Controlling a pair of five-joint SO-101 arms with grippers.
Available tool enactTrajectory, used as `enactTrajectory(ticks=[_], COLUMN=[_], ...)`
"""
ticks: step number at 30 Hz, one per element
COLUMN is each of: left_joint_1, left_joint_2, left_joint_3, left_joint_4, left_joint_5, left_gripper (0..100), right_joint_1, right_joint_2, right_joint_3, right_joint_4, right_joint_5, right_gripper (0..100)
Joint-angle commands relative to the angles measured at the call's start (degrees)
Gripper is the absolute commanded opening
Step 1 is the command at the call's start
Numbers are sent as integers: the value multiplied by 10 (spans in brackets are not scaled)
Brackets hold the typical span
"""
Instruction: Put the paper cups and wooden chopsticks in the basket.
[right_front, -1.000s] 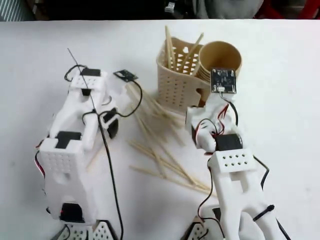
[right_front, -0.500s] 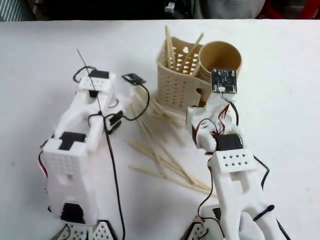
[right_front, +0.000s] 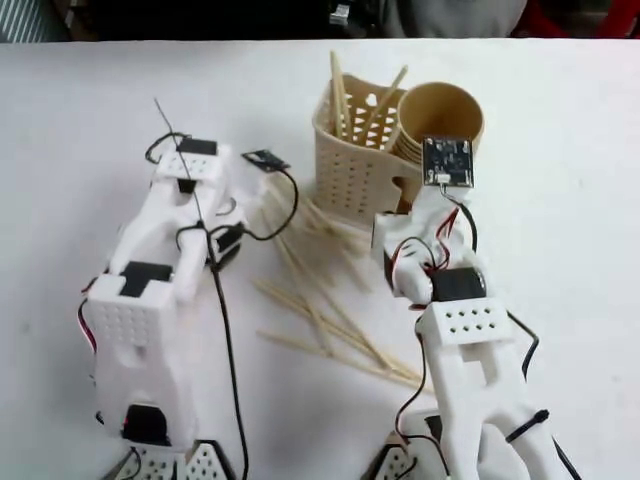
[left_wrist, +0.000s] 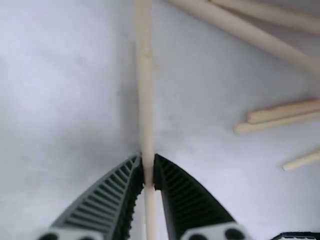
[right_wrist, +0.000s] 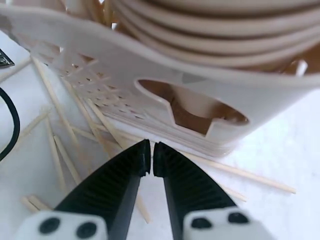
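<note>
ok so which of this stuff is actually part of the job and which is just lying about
Job: basket; paper cups stacked in it; loose chopsticks on the table; one chopstick in the left jaws.
Not the job: black cable; circuit board on the right arm.

Basket (right_front: 355, 185): cream, walls patterned with rows of small holes.
Cups (right_front: 441, 112): tan.
Left gripper (left_wrist: 148, 172): grey, ribbed.
Chopstick (left_wrist: 145, 75) in left gripper: pale wood.
Right gripper (right_wrist: 151, 154), just before the basket: black, ribbed.
Table (right_front: 80, 100): white.
Arms (right_front: 150, 300): white.
Cables (right_front: 225, 330): black.
</note>
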Motion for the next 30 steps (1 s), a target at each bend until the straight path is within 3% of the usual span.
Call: enactTrajectory(ticks=[1,9,17,30], left_joint_1=[-2,-2,5,95], left_joint_2=[-10,-22,-183,-414], left_joint_3=[-69,-189,-194,-195], left_joint_4=[62,131,130,-5], left_joint_5=[3,5,11,106], left_gripper=[21,21,21,21], right_joint_1=[5,5,5,5], right_joint_2=[-13,-15,-15,-12], right_joint_3=[-4,-4,-4,-4], right_joint_4=[-7,-7,-7,-7], right_joint_5=[2,2,2,2], right_gripper=[31,31,31,31])
